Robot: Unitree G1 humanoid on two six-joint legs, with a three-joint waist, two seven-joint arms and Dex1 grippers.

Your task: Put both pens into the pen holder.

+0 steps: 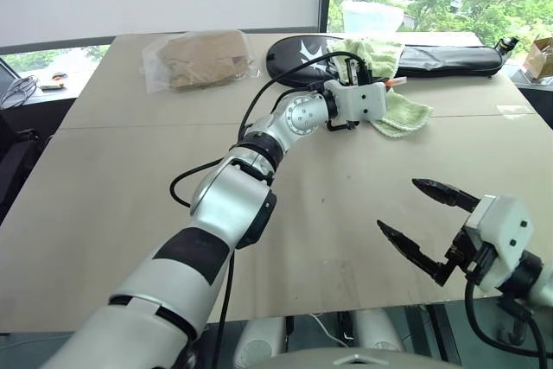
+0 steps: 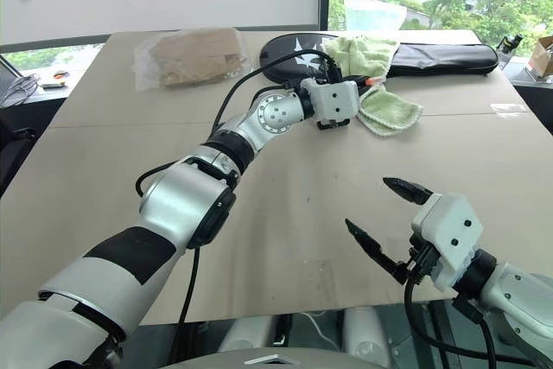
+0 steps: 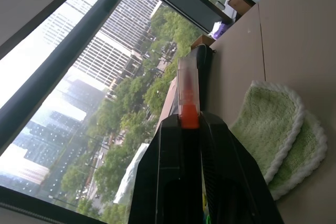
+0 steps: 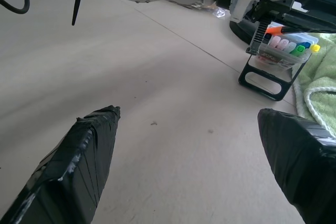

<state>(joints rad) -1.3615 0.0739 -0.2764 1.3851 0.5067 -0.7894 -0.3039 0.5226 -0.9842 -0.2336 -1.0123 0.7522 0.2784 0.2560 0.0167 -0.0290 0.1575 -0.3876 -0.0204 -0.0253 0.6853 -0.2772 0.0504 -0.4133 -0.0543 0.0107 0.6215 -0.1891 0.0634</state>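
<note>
Landmark: the small black wire-frame pen holder with a clear boxy top (image 4: 276,59), standing on the pale beige table (image 1: 346,187) just beside the green terry cloth (image 1: 393,110) and in front of the long black zipped case (image 2: 432,56).

Left gripper (image 3: 190,121) is clenched on a thin pen with an orange cap/tip (image 3: 188,98); the orange end sticks out past the black fingers (image 3: 167,171). In the right wrist view that pen's orange tip lies right over the holder's top, w/ the gripper just above and behind the holder. Can't tell whether the tip is inside a slot yet or only hovering at the rim.

Right gripper (image 1: 428,222) is released, jaws spread wide, nothing between them; it hangs well apart from the holder, on the near side of the table.

Holder already carries a row of coloured ends (pink, green, blue, yellow). Whether the blue one is the second pen – too small to say.

Progress, my read: orange pen is at the drop-in stage, not yet let go. Left to do: seat it, open the left gripper, pull back. Blue pen status unconfirmed; none seen lying on the table near the holder. A clear plastic bag w/ brown contents (image 1: 200,58) sits well apart from the holder, not part of the job.
</note>
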